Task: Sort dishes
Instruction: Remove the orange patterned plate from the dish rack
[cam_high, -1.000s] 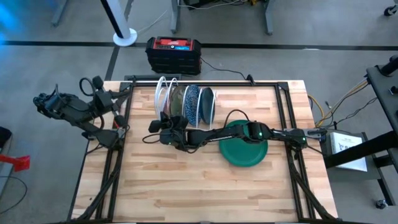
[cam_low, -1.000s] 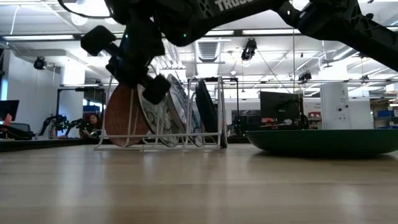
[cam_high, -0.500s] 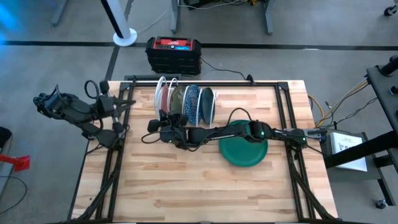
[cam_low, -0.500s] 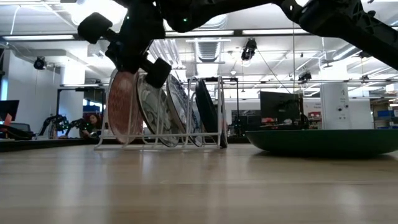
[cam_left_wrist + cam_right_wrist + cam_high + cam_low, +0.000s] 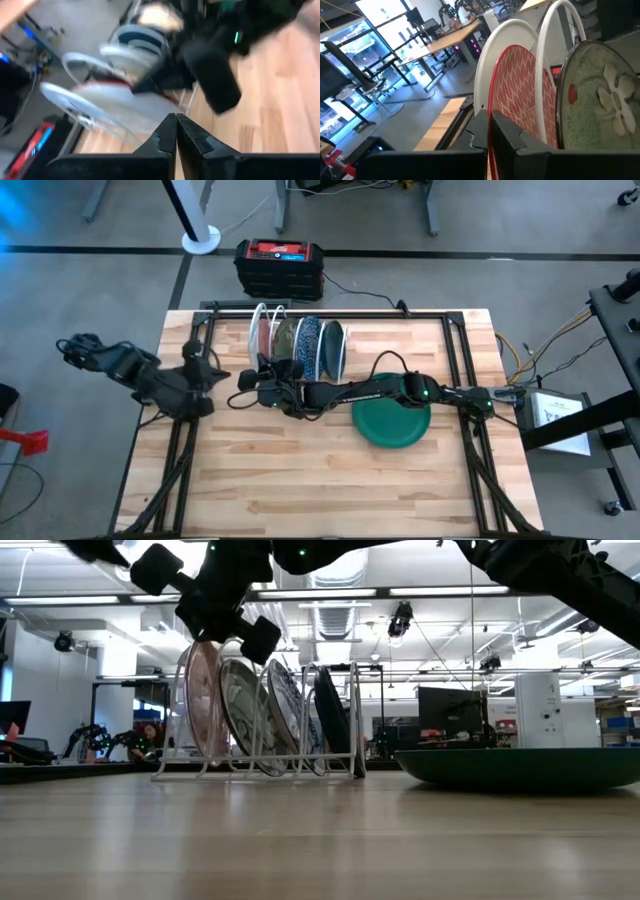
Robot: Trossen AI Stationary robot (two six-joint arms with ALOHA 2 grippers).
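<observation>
In the rack (image 5: 352, 720), red plate (image 5: 525, 95) stands upright.

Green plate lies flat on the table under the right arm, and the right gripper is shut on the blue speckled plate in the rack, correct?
Not quite. The green plate does lie flat under the right arm, but the right gripper is shut on the red patterned plate at the end of the white wire rack, as the right wrist view shows.
</observation>
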